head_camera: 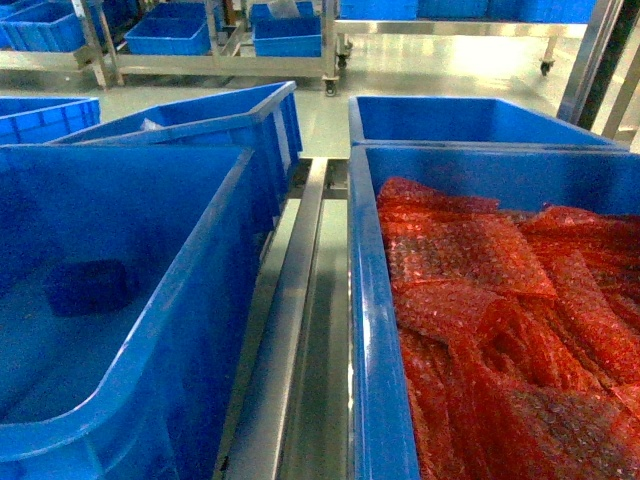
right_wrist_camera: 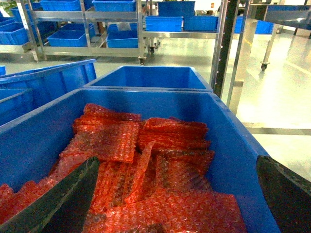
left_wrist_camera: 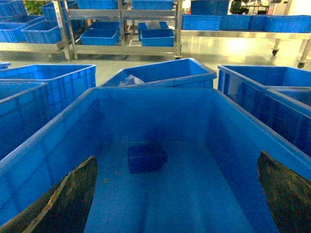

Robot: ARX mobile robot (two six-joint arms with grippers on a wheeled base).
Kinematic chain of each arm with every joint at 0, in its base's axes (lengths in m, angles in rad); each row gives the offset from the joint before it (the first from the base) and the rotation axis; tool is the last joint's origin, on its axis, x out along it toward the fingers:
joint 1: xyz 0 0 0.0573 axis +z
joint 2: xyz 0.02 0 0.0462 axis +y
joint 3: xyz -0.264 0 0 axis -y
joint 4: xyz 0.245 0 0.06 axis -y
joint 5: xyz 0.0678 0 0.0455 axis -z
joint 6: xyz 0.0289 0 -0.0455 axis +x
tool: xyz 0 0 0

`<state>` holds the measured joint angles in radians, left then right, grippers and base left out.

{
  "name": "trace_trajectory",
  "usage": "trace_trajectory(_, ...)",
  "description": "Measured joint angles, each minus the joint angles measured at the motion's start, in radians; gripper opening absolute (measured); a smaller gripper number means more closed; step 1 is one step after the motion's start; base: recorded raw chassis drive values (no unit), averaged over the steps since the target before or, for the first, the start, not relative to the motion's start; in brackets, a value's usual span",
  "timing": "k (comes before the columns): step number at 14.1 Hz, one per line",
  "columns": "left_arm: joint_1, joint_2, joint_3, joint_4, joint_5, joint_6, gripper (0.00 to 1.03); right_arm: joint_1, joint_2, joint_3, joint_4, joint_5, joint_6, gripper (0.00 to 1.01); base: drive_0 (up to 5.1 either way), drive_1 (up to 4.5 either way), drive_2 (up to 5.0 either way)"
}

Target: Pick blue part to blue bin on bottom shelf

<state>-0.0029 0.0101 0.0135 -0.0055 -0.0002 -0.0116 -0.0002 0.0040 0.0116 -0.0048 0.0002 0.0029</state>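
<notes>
Blue part (left_wrist_camera: pixel 146 158) on blue bin (left_wrist_camera: pixel 228 145) floor, ahead of left tool (left_wrist_camera: pixel 177 204), fingers apart

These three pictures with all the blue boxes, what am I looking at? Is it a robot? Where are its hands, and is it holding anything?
Yes, a robot on wheels with two arms took these. One camera sits on its head, and one on each wrist. The head picture looks down on two big crates. The large blue plastic crate on the left holds a small solid blue block lying on its floor. The other blue crate is full of red bubble wrap. The dark shapes in the corners of the wrist pictures are the left fingers and the right fingers, spread wide apart. They hold nothing. The left wrist picture shows the same block from above its crate.
</notes>
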Motion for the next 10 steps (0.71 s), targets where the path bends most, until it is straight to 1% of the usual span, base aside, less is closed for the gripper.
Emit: trace_trajectory(10, 0.000, 0.000, 0.000, 0.000, 0.000, 0.000, 0.98, 0.000, 0.000, 0.000, 0.000, 0.000, 0.000, 0.98, 0.0, 0.00, 0.0)
